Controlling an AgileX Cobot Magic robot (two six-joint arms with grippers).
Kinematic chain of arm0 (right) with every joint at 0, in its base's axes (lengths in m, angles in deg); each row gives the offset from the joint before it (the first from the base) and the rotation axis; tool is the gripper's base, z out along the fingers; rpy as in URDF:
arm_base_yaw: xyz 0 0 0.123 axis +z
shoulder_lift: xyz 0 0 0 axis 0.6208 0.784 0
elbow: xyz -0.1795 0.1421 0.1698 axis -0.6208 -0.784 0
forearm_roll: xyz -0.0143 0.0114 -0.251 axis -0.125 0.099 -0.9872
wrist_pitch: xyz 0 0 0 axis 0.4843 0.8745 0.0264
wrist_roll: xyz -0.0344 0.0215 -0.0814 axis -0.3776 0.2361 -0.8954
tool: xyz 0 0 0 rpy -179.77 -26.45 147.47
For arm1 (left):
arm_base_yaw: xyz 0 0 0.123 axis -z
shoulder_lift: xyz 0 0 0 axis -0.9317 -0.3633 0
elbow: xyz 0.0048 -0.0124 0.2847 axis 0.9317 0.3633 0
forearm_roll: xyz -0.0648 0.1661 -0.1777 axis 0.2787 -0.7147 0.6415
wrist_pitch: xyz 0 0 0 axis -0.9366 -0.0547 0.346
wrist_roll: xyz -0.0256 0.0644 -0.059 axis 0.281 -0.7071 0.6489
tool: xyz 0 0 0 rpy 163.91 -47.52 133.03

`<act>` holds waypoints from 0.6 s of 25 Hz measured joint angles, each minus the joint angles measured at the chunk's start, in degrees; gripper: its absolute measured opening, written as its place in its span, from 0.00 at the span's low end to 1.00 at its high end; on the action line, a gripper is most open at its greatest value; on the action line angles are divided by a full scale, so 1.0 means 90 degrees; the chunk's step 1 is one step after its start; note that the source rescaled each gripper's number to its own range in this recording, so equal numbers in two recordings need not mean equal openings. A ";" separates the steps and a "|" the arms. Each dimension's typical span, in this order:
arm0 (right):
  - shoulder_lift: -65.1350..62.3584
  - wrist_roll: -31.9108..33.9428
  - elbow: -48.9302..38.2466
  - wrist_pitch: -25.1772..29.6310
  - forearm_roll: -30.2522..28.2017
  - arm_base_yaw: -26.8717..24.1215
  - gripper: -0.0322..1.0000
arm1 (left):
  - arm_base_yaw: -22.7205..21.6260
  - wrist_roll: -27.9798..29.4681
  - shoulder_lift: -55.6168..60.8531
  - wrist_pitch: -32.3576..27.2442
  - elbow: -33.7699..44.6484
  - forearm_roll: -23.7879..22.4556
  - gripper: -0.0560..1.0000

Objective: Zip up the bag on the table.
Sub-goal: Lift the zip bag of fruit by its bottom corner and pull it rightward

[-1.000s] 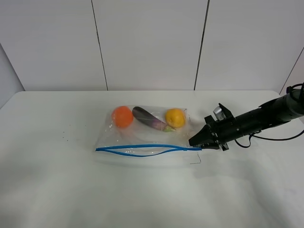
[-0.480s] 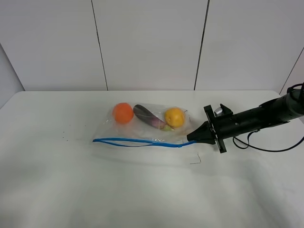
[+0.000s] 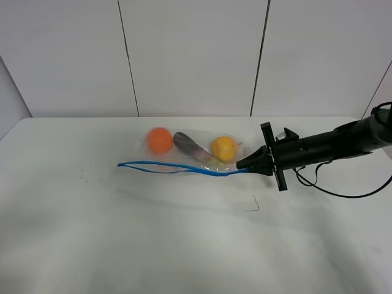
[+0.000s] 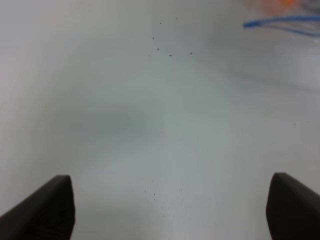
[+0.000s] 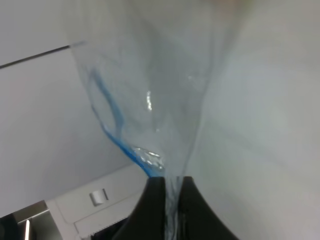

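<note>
The clear bag [image 3: 190,158] lies on the white table [image 3: 184,245] with an orange, a dark purple fruit and a yellow fruit showing through it. Its blue zipper strip [image 3: 177,168] runs along the near edge and is lifted at the right end. My right gripper [image 3: 243,165] is shut on that right end of the strip; the right wrist view shows the clear plastic and blue strip [image 5: 112,120] pinched between the black fingers [image 5: 155,210]. My left gripper [image 4: 170,210] is open over bare table, left of the bag; the strip's left end [image 4: 282,22] shows far off.
A small dark bent mark [image 3: 253,205] lies on the table in front of the right gripper. Tiny dark specks [image 3: 82,179] dot the table at the left. White wall panels stand behind the table.
My right gripper has risen and moved a little left and back, lifting the bag's right corner. The zipper strip has stretched straighter and its two sides lie closer together.
</note>
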 joint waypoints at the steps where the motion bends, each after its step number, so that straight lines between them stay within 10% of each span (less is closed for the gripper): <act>1: -0.0052 0.0015 0.0000 0.0000 0.0093 0.0067 0.03 | 0.0000 0.0000 0.0000 0.0000 0.0000 0.0000 1.00; 15: -0.0174 0.0100 0.0000 0.0000 0.0565 0.0332 0.03 | 0.0000 0.0000 0.0000 0.0000 0.0000 0.0000 1.00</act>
